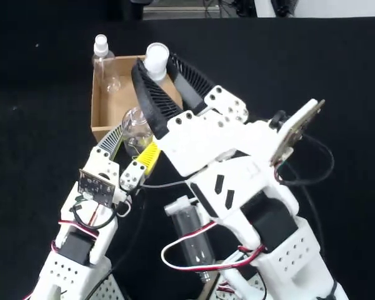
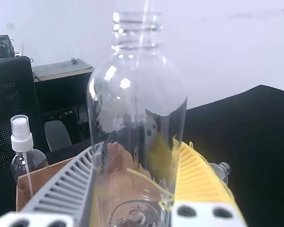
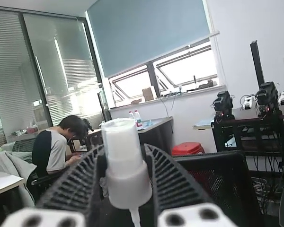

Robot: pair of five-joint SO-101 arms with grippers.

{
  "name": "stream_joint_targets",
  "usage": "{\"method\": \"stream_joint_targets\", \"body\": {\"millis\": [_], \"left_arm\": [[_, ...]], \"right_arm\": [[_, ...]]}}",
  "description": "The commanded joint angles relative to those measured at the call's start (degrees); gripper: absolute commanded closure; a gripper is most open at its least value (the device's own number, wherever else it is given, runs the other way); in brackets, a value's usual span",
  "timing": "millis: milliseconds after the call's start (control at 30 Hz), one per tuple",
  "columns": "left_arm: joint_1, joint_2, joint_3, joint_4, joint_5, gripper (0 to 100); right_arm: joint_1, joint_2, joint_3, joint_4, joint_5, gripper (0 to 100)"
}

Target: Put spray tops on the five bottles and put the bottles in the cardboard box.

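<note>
Right end effector [image 1: 156, 64] around spray top [image 3: 127, 163]

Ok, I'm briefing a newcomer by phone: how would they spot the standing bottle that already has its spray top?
Find the open cardboard box on the black table, beyond both arms. A clear capped bottle stands at its far left corner. It wears a white spray top; the held bottle in the left gripper has a bare neck.
</note>
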Motion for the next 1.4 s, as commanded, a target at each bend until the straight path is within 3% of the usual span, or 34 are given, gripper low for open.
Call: {"method": "stream_joint_targets", "body": {"millis": [0,100,300,400,567,667,867,1133,1367], "left_arm": [[0.5,-0.7,1.3,-1.1,0.9,97],[0.5,-0.7,1.3,-1.1,0.9,97],[0.4,-0.7,1.3,-1.1,0.9,97],[0.4,-0.7,1.3,-1.1,0.9,97],[0.4,-0.7,1.3,-1.1,0.9,97],[0.4,-0.7,1.3,-1.1,0.9,97],[0.4,-0.7,1.3,-1.1,0.9,97],[0.4,-0.7,1.3,-1.1,0.9,97],[0.5,-1.0,1.3,-1.1,0.8,97]], "right_arm": [[-0.4,-1.1,0.3,1.8,-0.2,98.2],[-0.5,-1.1,0.5,3.3,-0.2,97.6],[-5.5,-1.0,-0.7,8.7,-0.2,80.3],[-8.7,-1.1,-3.5,12.1,-0.1,80.1],[-8.3,-1.6,-7.3,16.6,-0.1,80.1],[-3.7,-1.6,-9.1,17.6,-0.1,80.1],[14.1,-1.1,-9.4,18.9,-0.3,80.2],[35.6,-0.7,1.6,38.1,-0.2,80.2],[41.1,-1.2,19.4,35.3,-0.2,80.0]]}}
